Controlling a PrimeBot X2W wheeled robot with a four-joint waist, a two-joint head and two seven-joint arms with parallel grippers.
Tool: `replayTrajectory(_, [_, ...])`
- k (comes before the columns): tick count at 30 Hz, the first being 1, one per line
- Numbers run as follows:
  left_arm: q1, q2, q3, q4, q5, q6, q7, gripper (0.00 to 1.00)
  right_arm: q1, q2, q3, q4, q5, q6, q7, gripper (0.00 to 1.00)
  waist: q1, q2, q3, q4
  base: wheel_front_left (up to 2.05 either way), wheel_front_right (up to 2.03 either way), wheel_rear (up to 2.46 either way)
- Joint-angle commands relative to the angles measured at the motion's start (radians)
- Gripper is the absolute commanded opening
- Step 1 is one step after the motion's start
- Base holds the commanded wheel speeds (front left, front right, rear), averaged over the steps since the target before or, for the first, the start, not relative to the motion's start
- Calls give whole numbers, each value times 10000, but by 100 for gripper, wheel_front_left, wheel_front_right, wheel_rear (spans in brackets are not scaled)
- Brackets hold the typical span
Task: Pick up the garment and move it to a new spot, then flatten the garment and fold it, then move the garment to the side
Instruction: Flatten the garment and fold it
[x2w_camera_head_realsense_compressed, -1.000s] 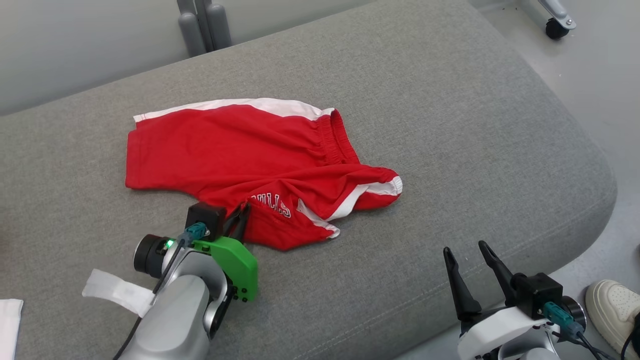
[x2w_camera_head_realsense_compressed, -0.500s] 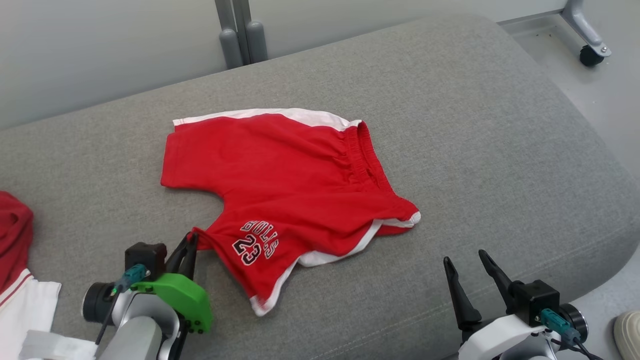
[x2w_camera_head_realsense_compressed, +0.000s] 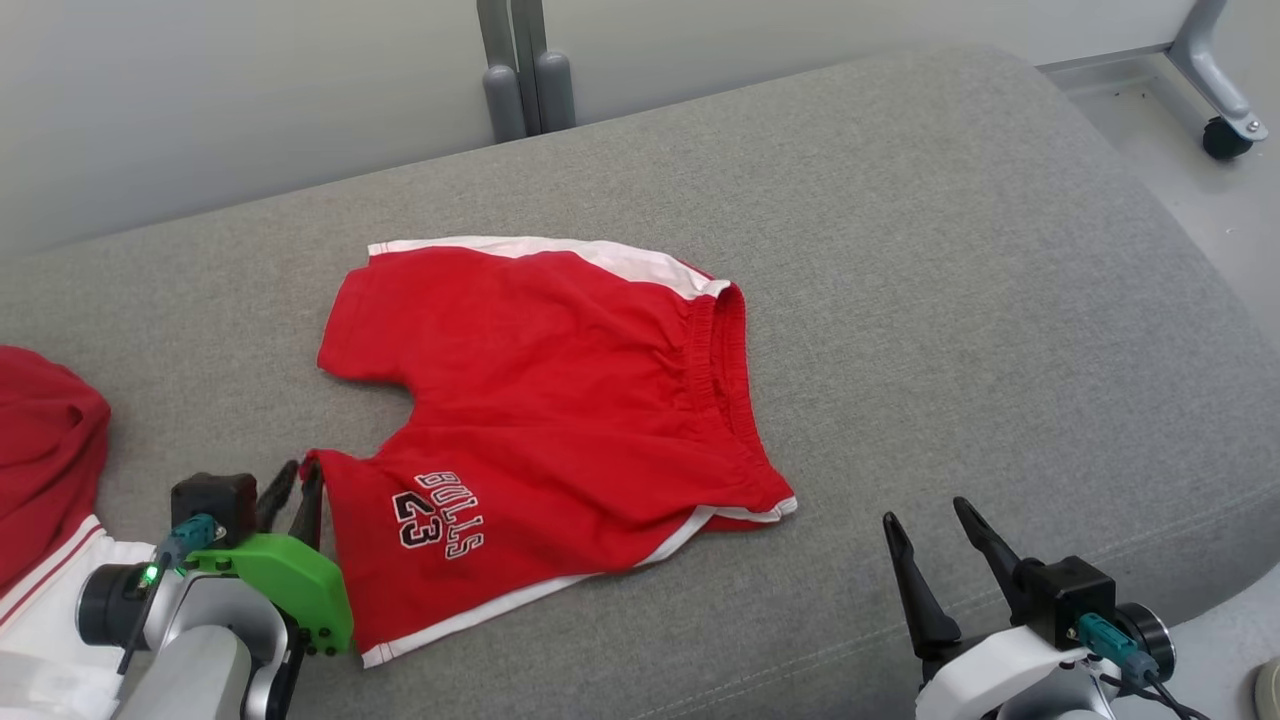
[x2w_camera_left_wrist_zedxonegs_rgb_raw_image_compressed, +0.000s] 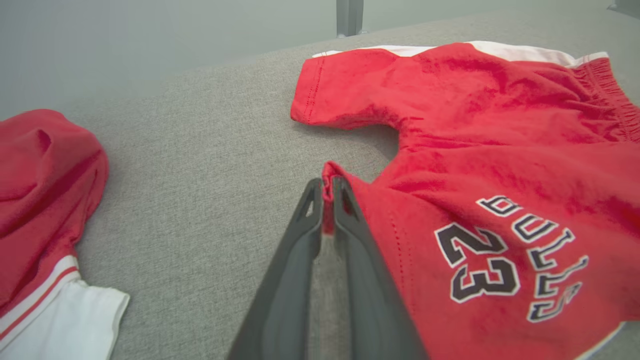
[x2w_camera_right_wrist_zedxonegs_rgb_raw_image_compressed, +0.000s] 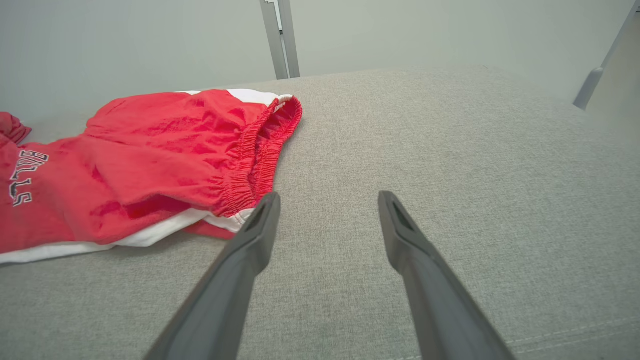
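On the cushion (x2w_camera_head_realsense_compressed: 900, 300), one pair of shorts (x2w_camera_head_realsense_compressed: 560, 400), pinched by left fingers (x2w_camera_left_wrist_zedxonegs_rgb_raw_image_compressed: 295, 245); right fingers (x2w_camera_right_wrist_zedxonegs_rgb_raw_image_compressed: 245, 250) spread.

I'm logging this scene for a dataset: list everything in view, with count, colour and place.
red shorts: one, red with white trim and BULLS 23 print, spread on the cushion's middle
grey cushion: one, grey fabric, under both garments
second garment: one, red and white, bunched on the cushion at far left
metal posts: two, grey, behind the cushion
wheeled leg: one, grey with black caster, floor at far right
left gripper: one, dark fingers, shut on the shorts' leg hem
right gripper: one, dark fingers, open, over bare cushion right of the shorts
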Motion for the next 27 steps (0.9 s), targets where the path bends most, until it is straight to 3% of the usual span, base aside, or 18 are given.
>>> replayTrajectory(1, [-132, 126, 50, -1, 25, 66, -65, 100, 71, -3, -18, -50, -29, -14, 46, 100, 0, 0, -6, 16, 0, 0, 0])
replayTrajectory(11, [697, -622, 792, -734, -471, 724, -1398, 100, 231, -6, -421, -167, -127, -14, 78, 100, 0, 0, -534, 860, 0, 0, 0])
replayTrajectory(15, [1235, -1079, 1581, -1744, -616, 657, -1534, 100, 191, -3, -552, -159, -109, -13, 43, 100, 0, 0, -778, 1348, 0, 0, 0])
replayTrajectory(21, [2657, -2059, 2874, -3785, 58, 358, -1527, 100, -41, -4, -577, -73, -6, -13, 3, 100, 0, 0, -1163, 2029, 0, 0, 0])
replayTrajectory(27, [3805, -2506, 3197, -4196, 690, -205, -1530, 100, -232, -6, -491, 88, -24, -13, 5, 100, 0, 0, -1480, 2649, 0, 0, 0])
